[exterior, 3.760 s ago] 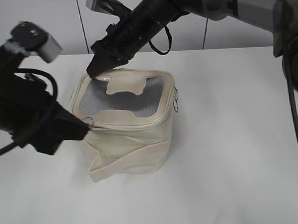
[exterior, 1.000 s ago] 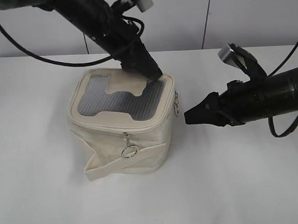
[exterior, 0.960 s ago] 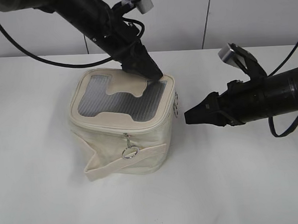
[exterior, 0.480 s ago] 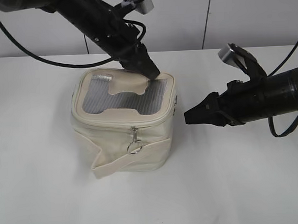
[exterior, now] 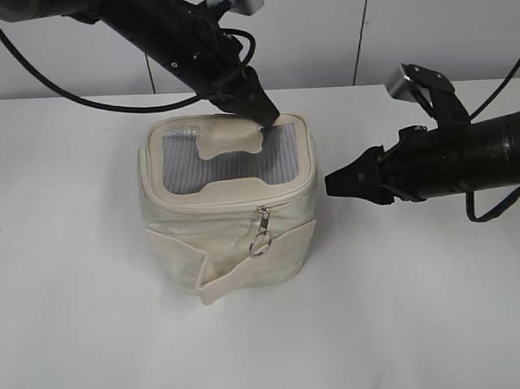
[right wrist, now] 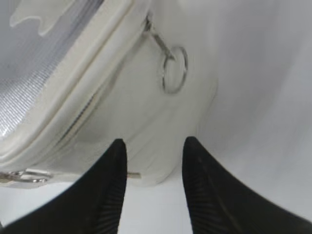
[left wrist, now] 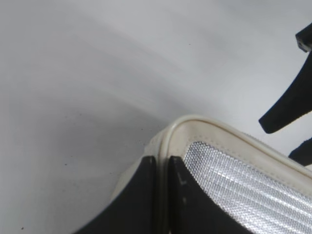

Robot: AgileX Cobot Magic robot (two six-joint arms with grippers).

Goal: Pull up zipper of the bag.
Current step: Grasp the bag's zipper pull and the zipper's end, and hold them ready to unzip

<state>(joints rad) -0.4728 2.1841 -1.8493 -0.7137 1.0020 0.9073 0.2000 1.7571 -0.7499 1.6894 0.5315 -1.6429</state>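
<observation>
Nearest, bare white table (exterior: pixel 268 351) across the whole front, open on every side. Behind that, the bag (exterior: pixel 230 209) upright at the table's middle, strap (exterior: pixel 255 260) slanting across its front face with the loose end jutting low at the left. Along the lid rim, the zipper (exterior: pixel 234 204), one ring pull (exterior: pixel 261 242) hanging down the front face just right of centre; in the right wrist view a second ring pull (right wrist: pixel 174 75) dangling against the side wall. To the right of the bag, the right gripper (exterior: pixel 340 183) lower than the lid rim, near the side wall but apart from it, fingers (right wrist: pixel 105 187) spread and grasping nothing, clear tabletop beneath. Farther back, the left gripper (exterior: pixel 263 116) reaching down across the bag's far right corner, fingers (left wrist: pixel 141 200) pinched nearly together on the lid's rim piping at that corner, beside the grey mesh panel (left wrist: pixel 243 190). Beyond everything, a pale wall (exterior: pixel 321 34) closing the table's far edge.
</observation>
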